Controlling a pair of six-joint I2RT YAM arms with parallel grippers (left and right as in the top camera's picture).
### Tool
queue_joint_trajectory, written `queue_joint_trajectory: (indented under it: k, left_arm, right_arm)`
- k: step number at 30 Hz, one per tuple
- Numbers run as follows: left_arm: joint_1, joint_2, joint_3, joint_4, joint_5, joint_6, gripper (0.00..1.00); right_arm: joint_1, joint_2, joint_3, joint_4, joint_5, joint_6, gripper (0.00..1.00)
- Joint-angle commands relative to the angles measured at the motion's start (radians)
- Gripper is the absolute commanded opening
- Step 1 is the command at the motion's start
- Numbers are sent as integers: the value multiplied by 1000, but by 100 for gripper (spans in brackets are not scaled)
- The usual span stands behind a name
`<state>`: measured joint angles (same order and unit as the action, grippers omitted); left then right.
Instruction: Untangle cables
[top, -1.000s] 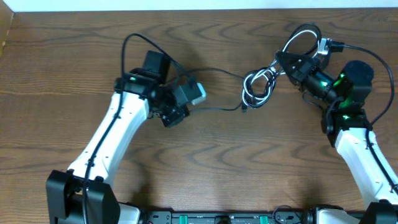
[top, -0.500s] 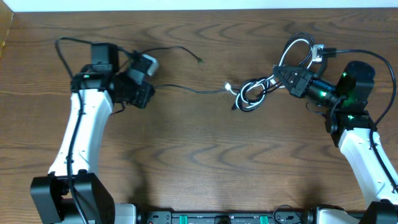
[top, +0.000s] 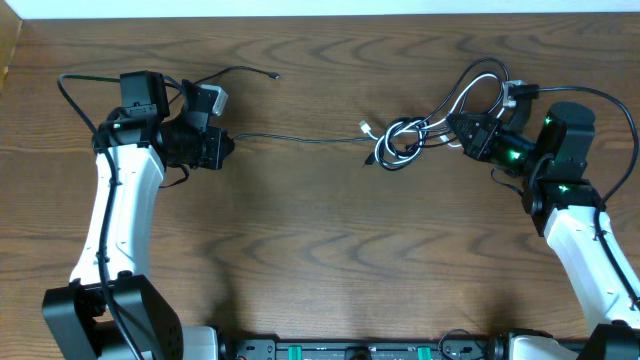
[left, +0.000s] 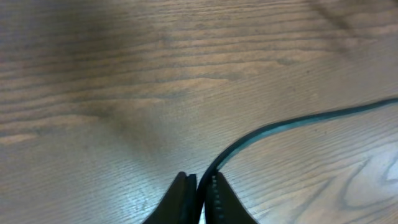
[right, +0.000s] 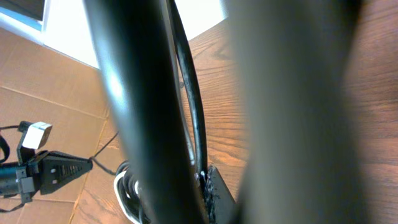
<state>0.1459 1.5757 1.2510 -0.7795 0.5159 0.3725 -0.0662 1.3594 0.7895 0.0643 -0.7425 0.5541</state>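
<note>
So the cables (top: 400, 140) are bunched in a small black-and-white knot on the far half of the table (top: 320, 250), a bit right of centre, with a little white plug (top: 366, 127) poking out on the left side. A few loops (top: 478, 85) arc up and to the right out of the knot, and one thin black strand (top: 300, 140) runs off to the left, pretty much straight over the wood, right into the left gripper (top: 224, 148). In the left wrist view we see that gripper (left: 198, 190) pinched nearly closed on the strand (left: 280, 124), which comes out from between the tips and curves away to the right. Another thin black cord (top: 250, 72) arcs up past that gripper and ends in a tiny plug near the far edge; we can't tell if it's the same strand. Over on the other side, the right gripper (top: 462, 125) has its jaws clamped together on the bundle just right of the knot, where the loops start. Its wrist view is mostly dark blur close to the lens, with a black cord (right: 189, 106) running past. We spot green lights (top: 515, 152) on the right arm, and a white block (top: 210, 98) by the left wrist is too small for us to read anything on.
</note>
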Motion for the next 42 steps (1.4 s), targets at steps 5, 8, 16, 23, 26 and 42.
queue_joint_trajectory:
  k: [5, 8, 16, 23, 26, 42]
  left_arm:
    - [18, 12, -4, -3, 34, -12, 48]
    - [15, 13, -4, -11, 35, -13, 98]
    - [-71, 13, -5, -16, 79, 38, 98]
    - [-234, 13, -5, -14, 80, 184, 98]
    - [-309, 13, -5, -15, 85, 271, 98]
    - [-570, 13, -5, 272, 143, 405, 98]
  right_arm:
    - [-3, -20, 7, 11, 56, -31, 1]
    - [-3, -20, 7, 12, 56, -31, 1]
    - [5, -20, 7, 28, 55, -31, 1]
    - [31, -20, 7, 64, 51, -32, 1]
    - [35, -20, 7, 75, 51, -32, 1]
    - [101, -20, 7, 375, -233, -36, 1]
